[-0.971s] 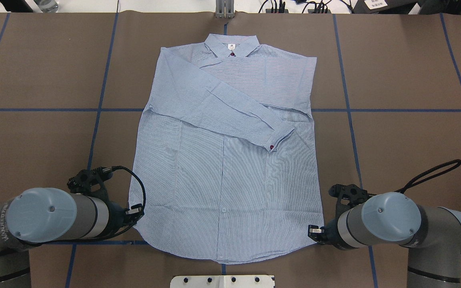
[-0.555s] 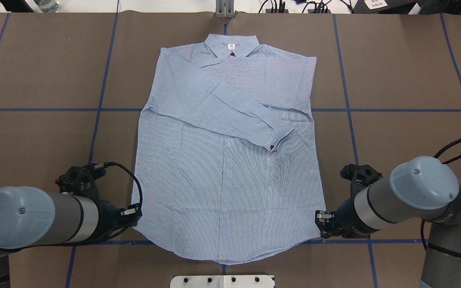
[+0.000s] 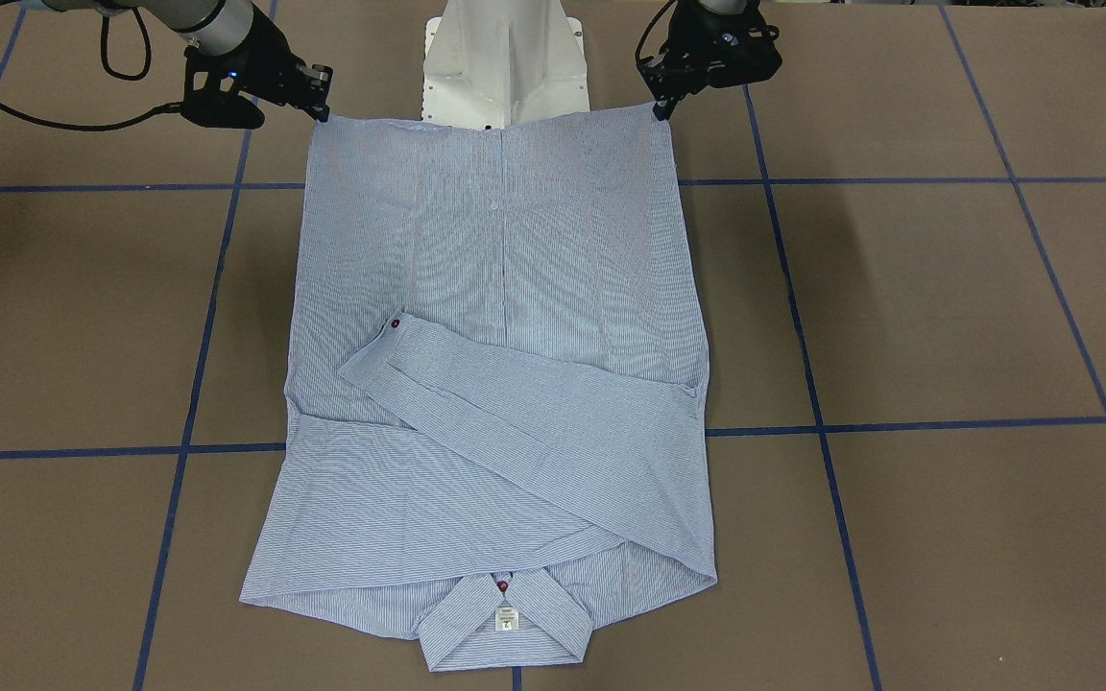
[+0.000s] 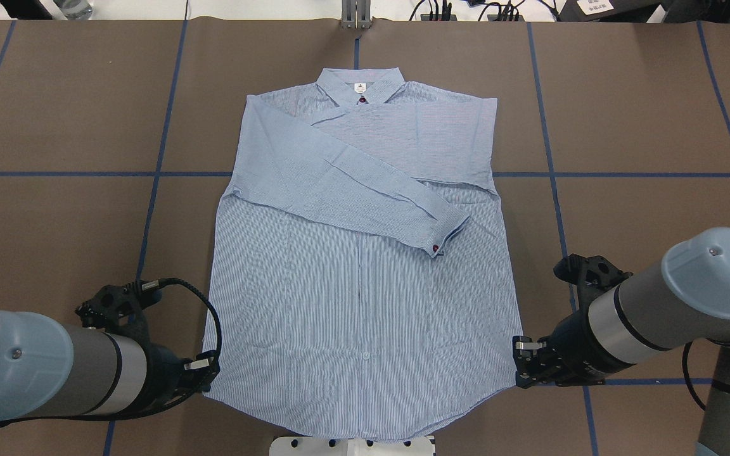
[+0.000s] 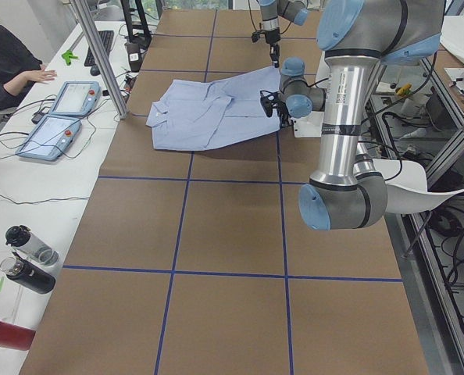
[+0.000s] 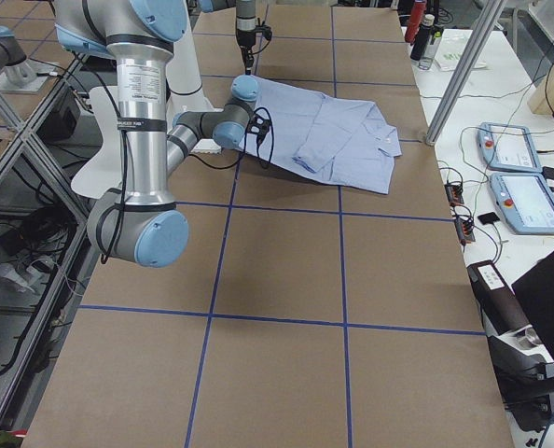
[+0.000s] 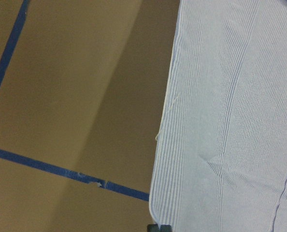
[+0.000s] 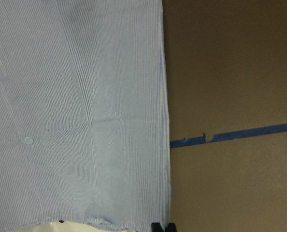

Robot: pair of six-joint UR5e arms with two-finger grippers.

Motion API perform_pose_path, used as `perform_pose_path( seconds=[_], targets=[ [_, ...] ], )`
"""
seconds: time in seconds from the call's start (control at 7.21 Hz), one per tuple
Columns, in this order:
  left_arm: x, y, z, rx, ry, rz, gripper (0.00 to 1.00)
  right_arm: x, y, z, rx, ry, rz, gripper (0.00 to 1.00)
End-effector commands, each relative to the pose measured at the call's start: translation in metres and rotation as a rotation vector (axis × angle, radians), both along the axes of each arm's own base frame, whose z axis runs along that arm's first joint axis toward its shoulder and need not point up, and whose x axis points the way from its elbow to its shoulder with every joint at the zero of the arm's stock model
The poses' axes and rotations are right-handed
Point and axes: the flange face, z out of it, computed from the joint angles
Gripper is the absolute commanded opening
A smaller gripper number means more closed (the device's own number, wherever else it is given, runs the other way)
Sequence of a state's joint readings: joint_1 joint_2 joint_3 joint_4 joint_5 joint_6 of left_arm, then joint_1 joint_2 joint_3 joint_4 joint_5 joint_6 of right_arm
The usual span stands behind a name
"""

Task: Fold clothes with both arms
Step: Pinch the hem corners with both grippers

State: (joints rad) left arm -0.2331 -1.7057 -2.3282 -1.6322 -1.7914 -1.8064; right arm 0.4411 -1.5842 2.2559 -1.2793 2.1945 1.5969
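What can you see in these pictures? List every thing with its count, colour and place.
shirt: one, light blue-and-white striped, mid-table, sleeves folded across the chest.
table: one, brown, under the shirt.
tape lines: several, blue, gridding the table.
base: one, white, at the robot's edge, partly under the hem.
control pendants: two, grey, on the side bench.
bottles: three, two dark, one red, on the bench's near end.
person: one, dark top, at the bench.
arms: two, silver-grey, light-blue caps, flanking the hem.
left gripper: black, shut on one hem corner.
right gripper: black, shut on the other.
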Motion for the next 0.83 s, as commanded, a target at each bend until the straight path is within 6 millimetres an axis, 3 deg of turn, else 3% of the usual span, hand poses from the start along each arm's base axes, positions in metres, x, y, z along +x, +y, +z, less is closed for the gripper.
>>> perform_pose_path(
  seconds=[0.0, 0.28, 0.42, 0.69],
  targets=[
    [0.008, 0.032, -0.007, -0.085, 0.009, 0.053, 0.00, 0.016, 0.007, 0.002, -0.005, -0.002, -0.020, 0.00],
    [0.000, 0.031, -0.029, -0.073, 0.067, 0.053, 0.00, 0.015, -0.004, 0.008, -0.010, 0.010, 0.002, 0.00],
    [0.000, 0.019, -0.036, -0.056, 0.082, 0.031, 0.00, 0.009, -0.018, 0.020, -0.022, 0.035, 0.026, 0.00],
    [0.004, -0.043, -0.024, 0.024, 0.047, -0.042, 0.00, -0.012, -0.071, 0.011, -0.015, 0.020, 0.101, 0.00]
  ],
)
